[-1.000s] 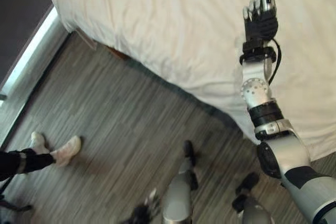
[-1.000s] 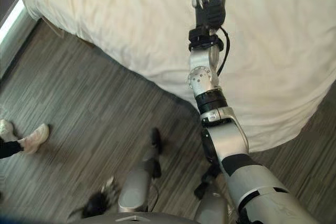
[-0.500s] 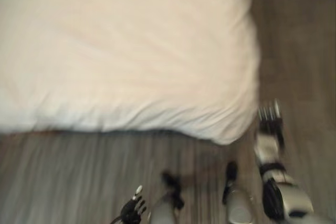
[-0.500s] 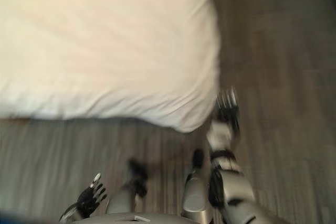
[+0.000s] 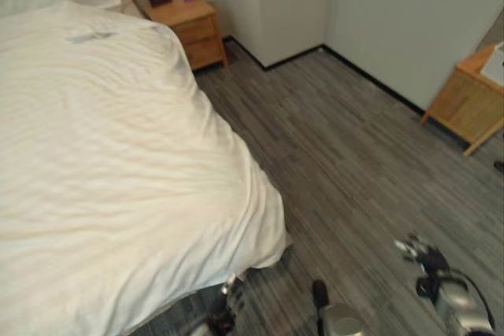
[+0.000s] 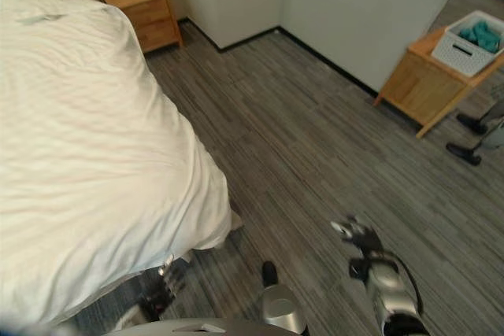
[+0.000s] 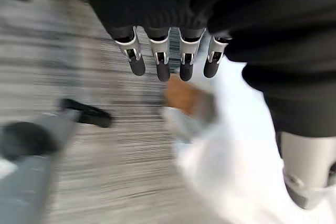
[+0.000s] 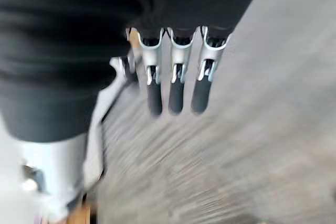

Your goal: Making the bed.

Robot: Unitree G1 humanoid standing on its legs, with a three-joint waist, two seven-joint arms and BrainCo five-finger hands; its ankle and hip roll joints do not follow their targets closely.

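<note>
Nearest, the left robot hand (image 7: 168,59) hung by the bed's foot corner, fingers straight and relaxed, holding nothing. The right robot hand (image 6: 356,235) hovered over the grey plank floor (image 6: 315,147), fingers likewise loose and empty. The white duvet (image 5: 102,163) lay spread over the bed, draping its corner. Farther off stood a wooden nightstand (image 5: 189,31), and to the right a wooden desk (image 6: 425,88) carrying a white basket (image 6: 475,41).
</note>
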